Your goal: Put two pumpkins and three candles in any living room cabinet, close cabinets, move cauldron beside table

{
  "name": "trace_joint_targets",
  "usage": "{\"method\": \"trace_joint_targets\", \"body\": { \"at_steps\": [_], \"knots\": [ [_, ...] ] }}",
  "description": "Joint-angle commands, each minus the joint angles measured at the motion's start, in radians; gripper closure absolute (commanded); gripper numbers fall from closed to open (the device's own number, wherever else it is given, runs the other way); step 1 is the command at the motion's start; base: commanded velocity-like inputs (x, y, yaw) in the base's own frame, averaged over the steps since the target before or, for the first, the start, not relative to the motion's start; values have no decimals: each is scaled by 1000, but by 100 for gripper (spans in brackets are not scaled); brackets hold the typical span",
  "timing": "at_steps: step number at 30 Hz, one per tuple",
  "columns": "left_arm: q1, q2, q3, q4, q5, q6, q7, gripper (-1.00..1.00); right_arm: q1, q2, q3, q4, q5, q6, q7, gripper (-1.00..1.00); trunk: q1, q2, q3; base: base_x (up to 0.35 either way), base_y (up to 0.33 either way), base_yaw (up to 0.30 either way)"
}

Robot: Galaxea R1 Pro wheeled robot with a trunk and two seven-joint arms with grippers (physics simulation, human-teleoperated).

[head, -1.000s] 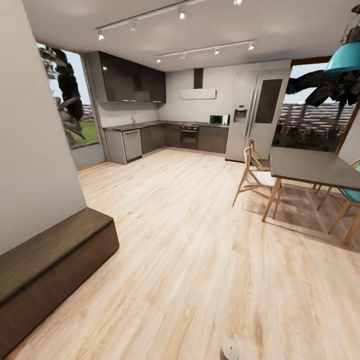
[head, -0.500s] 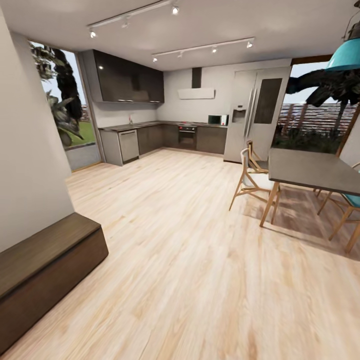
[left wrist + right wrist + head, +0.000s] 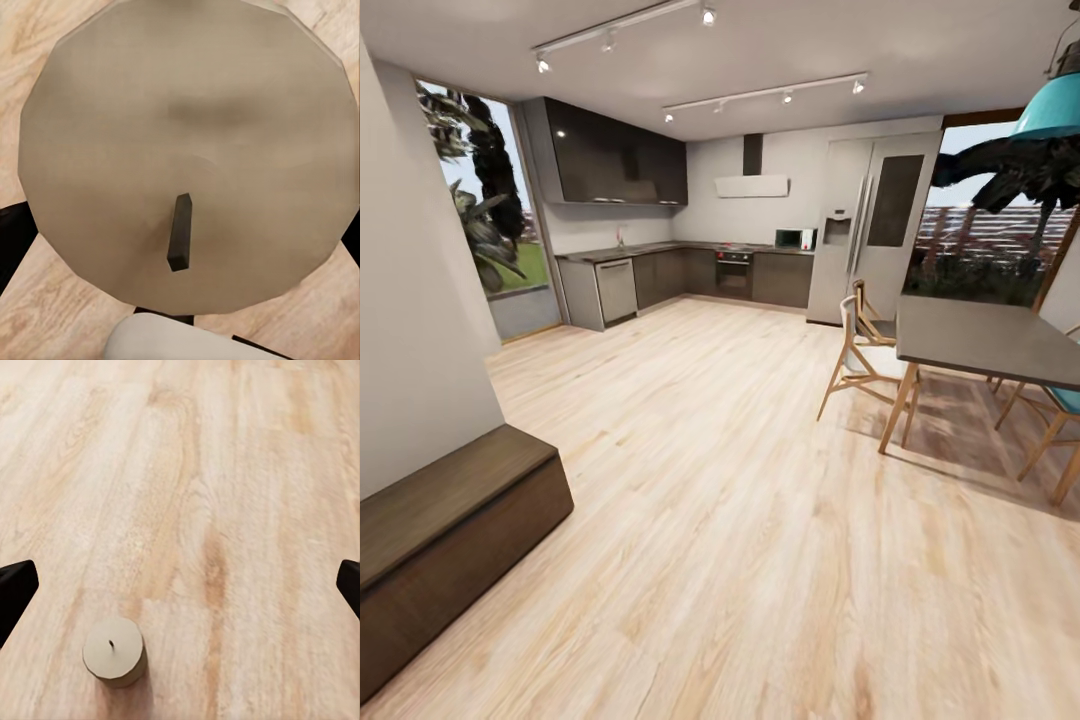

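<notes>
Left pincer (image 3: 180, 225) grips a candle (image 3: 187, 150) — right pincer (image 3: 180, 585) spread wide.

Light: bright, even; ceiling spots (image 3: 707, 15) and windows.
Shadows: soft, under table (image 3: 980, 340).
Focus: slightly soft renders.

Pale blond wood-grain floor (image 3: 740, 500) runs through the room; a dark brown cabinet (image 3: 450, 540) sits against a light grey wall (image 3: 410, 330); charcoal kitchen units (image 3: 690, 275) gleam beneath a white ceiling (image 3: 810, 50); a grey-topped table (image 3: 980, 335) stands on light wooden legs under a turquoise lamp (image 3: 1050, 110). A beige-tan candle (image 3: 187, 150) shows a dark wick (image 3: 180, 241); a second tan candle (image 3: 114, 651) stands on honey-streaked boards, between black fingertips (image 3: 15, 589).
</notes>
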Motion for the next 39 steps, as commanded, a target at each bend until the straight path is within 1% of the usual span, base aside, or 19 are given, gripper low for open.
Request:
{"method": "trace_joint_targets", "body": {
  "at_steps": [1, 6, 11, 21, 31, 39],
  "knots": [
    [-1, 0, -8, -2, 4, -3, 8, 100, -1, 0, 9, 0, -1, 0, -9, -100, 4, -8, -4, 0, 0, 0],
    [-1, 0, -5, -2, 4, -3, 12, 100, -1, 3, 10, 0, -2, 0, -9, -100, 23, -43, -20, 0, 0, 0],
    [-1, -2, -4, -2, 4, -3, 17, 100, -1, 1, 9, 1, -2, -1, -9, -100, 42, -78, -36, 0, 0, 0],
    [-1, 0, -2, -2, 4, -3, 19, 100, -1, 2, 9, 1, -1, -1, -9, -100, 81, -148, -67, -1, 0, 0],
    [-1, 0, -2, -2, 4, -3, 19, 100, -1, 2, 9, 1, -1, -1, -9, -100, 119, -218, -98, -236, 0, 0],
    [-1, 0, -1, -2, 4, -4, 18, 100, -1, 3, 9, 1, 1, -1, -9, -100, 150, -274, -123, -43, 0, 0]
  ]
}}
